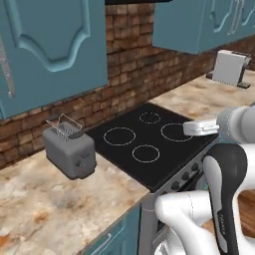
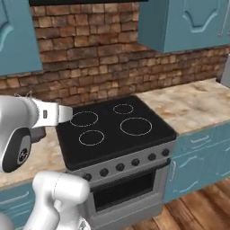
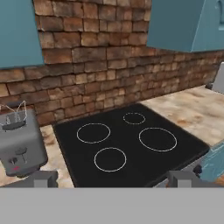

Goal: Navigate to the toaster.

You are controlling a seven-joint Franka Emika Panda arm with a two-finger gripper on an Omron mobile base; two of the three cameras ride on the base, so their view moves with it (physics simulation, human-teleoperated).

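The toaster (image 1: pixel 69 151) is a small grey-silver box with a dark end panel. It stands on the marble counter left of the stove, against the brick wall, with a wire rack on top. In the hand view the toaster (image 3: pixel 20 146) sits at the left edge. My gripper (image 3: pixel 112 177) is open, its fingertips (image 3: pixel 42 178) wide apart with nothing between them. It hovers over the stove's front edge and points at the wall. The toaster lies to the left of the gripper, apart from it.
A black four-ring stove (image 1: pixel 149 139) with front knobs (image 2: pixel 120 166) sits in the middle of the counter run. A white coffee machine (image 1: pixel 230 68) stands on the counter at far right. Blue cabinets (image 1: pixel 50 45) hang overhead. Wood floor (image 2: pixel 197 209) lies to the right.
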